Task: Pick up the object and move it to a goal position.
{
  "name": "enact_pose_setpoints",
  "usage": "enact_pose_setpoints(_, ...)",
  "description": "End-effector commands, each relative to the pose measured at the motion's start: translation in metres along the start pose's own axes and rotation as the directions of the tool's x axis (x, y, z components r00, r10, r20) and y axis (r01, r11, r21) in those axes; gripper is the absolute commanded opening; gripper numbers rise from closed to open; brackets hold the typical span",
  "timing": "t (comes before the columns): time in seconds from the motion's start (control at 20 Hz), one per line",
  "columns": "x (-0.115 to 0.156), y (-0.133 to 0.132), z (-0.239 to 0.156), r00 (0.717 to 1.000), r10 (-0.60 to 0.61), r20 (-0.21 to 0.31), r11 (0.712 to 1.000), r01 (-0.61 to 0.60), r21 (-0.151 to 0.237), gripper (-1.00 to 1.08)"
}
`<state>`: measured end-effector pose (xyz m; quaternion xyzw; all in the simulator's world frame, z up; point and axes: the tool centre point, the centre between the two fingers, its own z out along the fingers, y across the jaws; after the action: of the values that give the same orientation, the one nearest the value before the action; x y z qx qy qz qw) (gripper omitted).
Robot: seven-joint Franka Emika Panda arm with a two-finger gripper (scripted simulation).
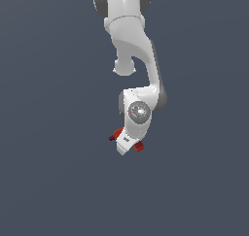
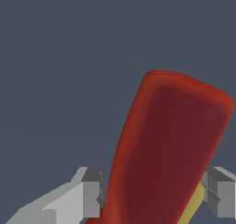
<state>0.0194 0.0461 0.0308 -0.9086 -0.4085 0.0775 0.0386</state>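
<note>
The red drill-shaped object (image 2: 168, 149) sits between the tool's two fingers (image 2: 92, 193), which press against its sides in the wrist view, so the tool (image 1: 127, 145) is clamped on it. In the exterior view red ends stick out on both sides of the white tool. The grasp part looks done. Whether the object is already lifted off the flat grey surface (image 1: 48, 181) I cannot tell. No goal marker shows, so the carry appears left to do.

arm (image 1: 136, 60): 1 | red drill toy (image 2: 170, 149): 1 | grey fingers (image 2: 92, 191): apparently 2
</note>
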Motion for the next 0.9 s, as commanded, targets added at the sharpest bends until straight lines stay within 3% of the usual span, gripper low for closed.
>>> enact_pose_setpoints(0.0, -0.005, 0.005, -0.011, 1.000, 0.001, -0.003, 1.000, -0.001, -0.004, -1.00)
enact_pose_setpoints(0.85, -0.092, 0.060, -0.159, 1.000, 0.001, -0.004, 1.000, -0.001, -0.003, -1.00)
